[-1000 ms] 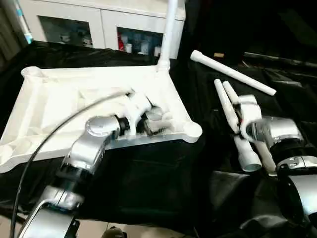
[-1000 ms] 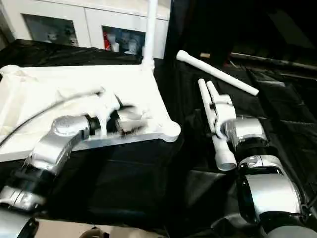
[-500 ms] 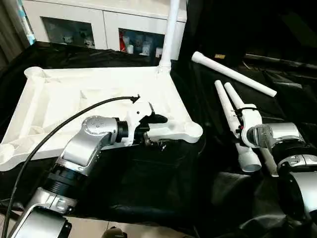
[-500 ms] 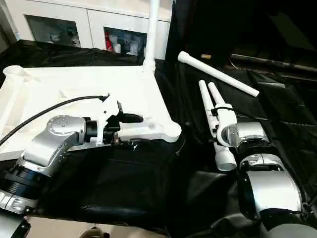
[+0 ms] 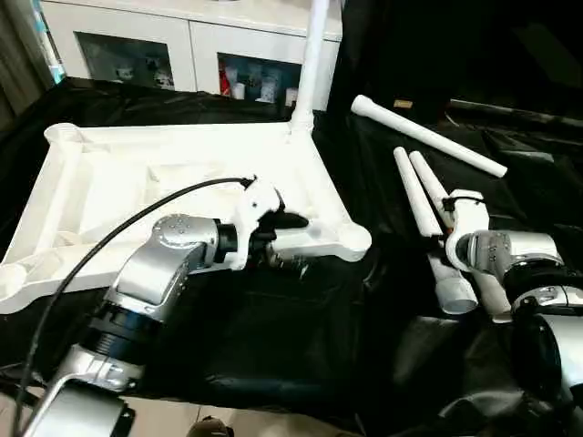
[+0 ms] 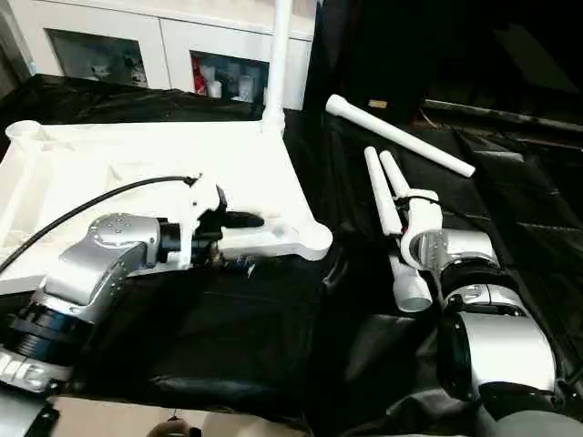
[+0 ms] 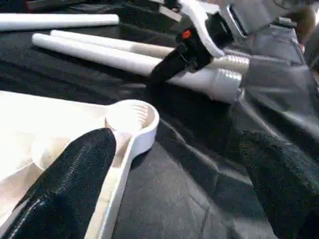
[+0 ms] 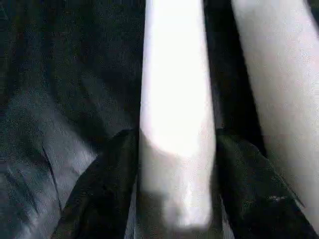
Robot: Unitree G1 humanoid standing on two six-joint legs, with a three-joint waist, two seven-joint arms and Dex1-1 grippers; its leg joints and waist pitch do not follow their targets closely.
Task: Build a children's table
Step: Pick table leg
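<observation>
Black cloth covers the desk (image 5: 301, 355), with a glass-door cabinet (image 5: 182, 50) behind it. On the cloth the tabletop (image 5: 137, 173) lies underside up, ribs showing, one leg (image 5: 312, 55) already standing in its far corner socket. Three more legs lie loose to its right: one (image 5: 428, 135) apart and slanted farther back, and two (image 6: 387, 205) side by side, running from the robot's right side away and slightly toward the tabletop, flared ends nearest the robot.

That pair sits directly under the right tool (image 8: 177, 149). Its fingers (image 8: 107, 174) straddle one leg (image 8: 174, 99) across its long axis, one pad on each side and apparently touching it, though I cannot tell whether the grip has fully tightened. The neighbouring leg (image 8: 279, 89) lies just beside, outside the fingers. So the right arm is plainly the nearer one for lifting a leg.

Over at the tabletop's near right corner, the left tool (image 7: 174, 164) stands spread wide, holding nothing, one finger (image 7: 75, 174) over the rim beside the empty corner socket (image 7: 130, 117).

All parts are smooth white plastic, tubes tapering toward their far ends.
</observation>
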